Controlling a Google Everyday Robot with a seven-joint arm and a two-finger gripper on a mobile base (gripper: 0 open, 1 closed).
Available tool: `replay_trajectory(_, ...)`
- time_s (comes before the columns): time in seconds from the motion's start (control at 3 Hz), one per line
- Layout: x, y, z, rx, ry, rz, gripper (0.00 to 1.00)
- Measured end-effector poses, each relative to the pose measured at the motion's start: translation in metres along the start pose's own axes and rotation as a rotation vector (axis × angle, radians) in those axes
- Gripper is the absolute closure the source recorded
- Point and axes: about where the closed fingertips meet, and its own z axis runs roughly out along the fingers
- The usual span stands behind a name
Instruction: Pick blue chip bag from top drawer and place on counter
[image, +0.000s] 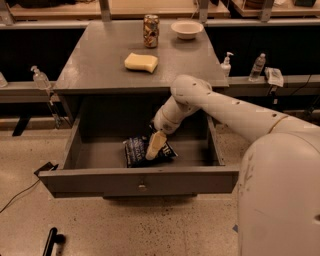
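Note:
The blue chip bag (136, 150) lies flat on the floor of the open top drawer (140, 181), near its middle. The gripper (155, 145) reaches down into the drawer from the right and sits right over the bag's right half, at or just above its surface. One cream-coloured finger (156, 143) shows, pointing down at the bag. The counter (100, 60) is the grey cabinet top behind and above the drawer.
On the counter stand a yellow sponge (141, 62), a drink can (151, 24) and a white bowl (187, 29). Bottles (258, 67) and a pump dispenser (226, 65) sit on side ledges. My white arm (235, 112) crosses the drawer's right side.

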Motion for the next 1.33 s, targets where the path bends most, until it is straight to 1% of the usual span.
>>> replay_trajectory(0.33,0.011,-0.008,0.014,0.014,-0.021,0.038,0.33)
replay_trajectory(0.67,0.009,-0.005,0.015,0.002,-0.03,0.033,0.64)
replay_trajectory(1.0,-0.002,-0.002,0.008,-0.033,-0.1,0.014,0.97)
replay_trajectory(1.33,-0.041,0.016,-0.004,-0.087,-0.185,-0.106,1.0)
